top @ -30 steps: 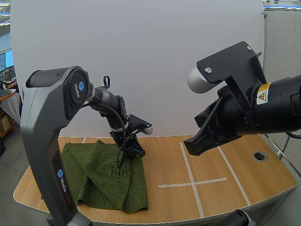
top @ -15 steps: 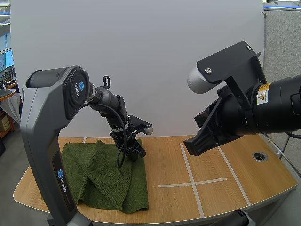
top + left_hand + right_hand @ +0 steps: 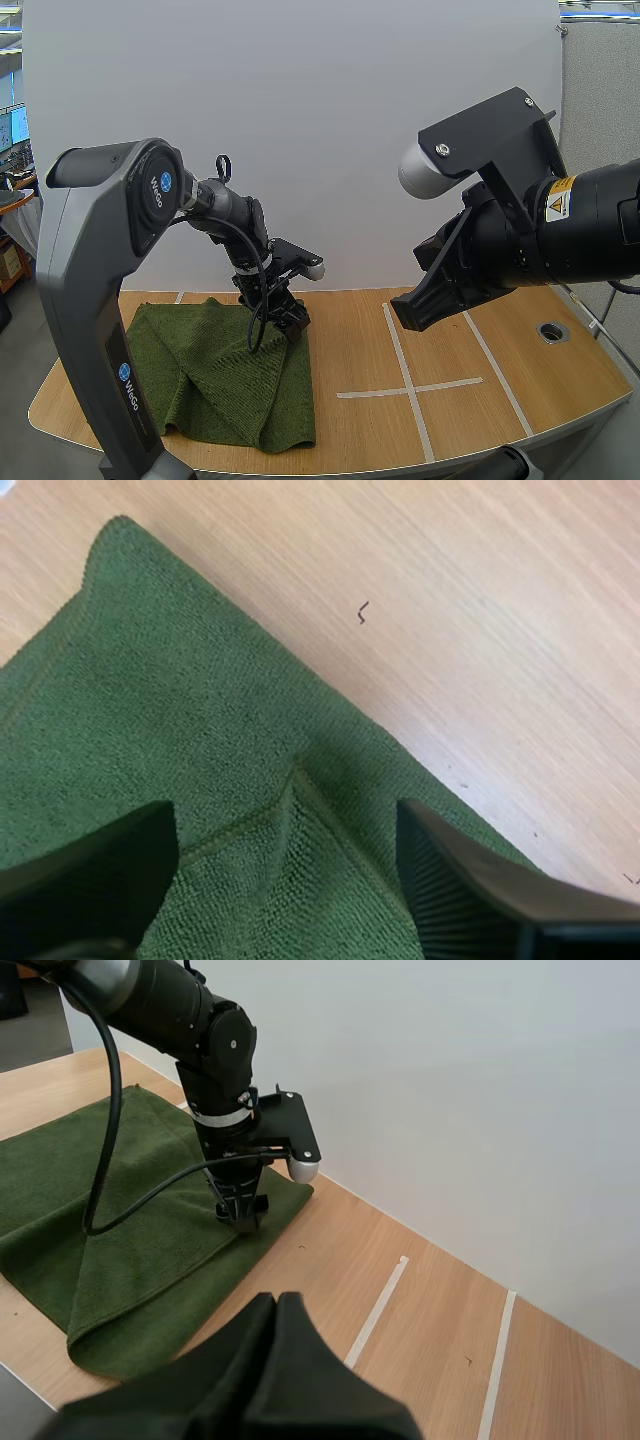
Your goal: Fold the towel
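**Now, get clear of the loose corner before closing**

The green towel (image 3: 225,370) lies at the lower left of the high view, on the left part of the table (image 3: 520,385), well apart from the white tape cross (image 3: 410,388). It is partly folded, with one layer drawn over on a diagonal and a thick doubled edge along its near right side.

The left end effector (image 3: 290,322) hangs over the towel's far right corner, pointing down. Its fingers are spread, with nothing between them. In the left wrist view a pointed corner of the upper layer, with its stitched hem, sits on the cloth between the two fingers. Whether the tips touch the cloth I cannot tell.

The step in hand looks like letting go of that corner and drawing away. To do it well:

- Keep the gap centred on the hem's point, so both fingers clear it evenly.
- Go up until the tips are clear of the pile, then close. Closing too low would likely catch the cloth again.
- Leave the upper layer alone as the hand draws away. Pinching both layers would probably drag the whole towel.

The right end effector (image 3: 277,1305) is raised over bare table, fingers pressed together as one wedge, and clear of the work.
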{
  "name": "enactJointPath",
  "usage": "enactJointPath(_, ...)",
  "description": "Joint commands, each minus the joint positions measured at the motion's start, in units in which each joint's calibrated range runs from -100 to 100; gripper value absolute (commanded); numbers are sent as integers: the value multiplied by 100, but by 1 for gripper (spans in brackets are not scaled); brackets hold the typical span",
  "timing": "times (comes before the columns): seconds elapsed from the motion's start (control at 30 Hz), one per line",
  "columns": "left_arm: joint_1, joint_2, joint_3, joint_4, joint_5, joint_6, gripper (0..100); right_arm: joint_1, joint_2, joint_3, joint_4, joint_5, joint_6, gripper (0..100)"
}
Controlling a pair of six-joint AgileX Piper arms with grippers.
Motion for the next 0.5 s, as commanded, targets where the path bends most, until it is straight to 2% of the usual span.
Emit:
enactJointPath(0.0,-4,-69,-11,-195,-388,45,100,-15,-131,12,-39,0,-33,0)
enactJointPath(0.13,-4,-59,-11,-564,-485,380,98,-15,-128,12,-77,0,-33,0)
enactJointPath(0.27,-4,-59,-11,-651,-522,490,82,-15,-128,12,-77,0,-33,0)
enactJointPath(0.47,-4,-55,-11,-628,-536,512,81,-15,-128,12,-77,0,-33,0)
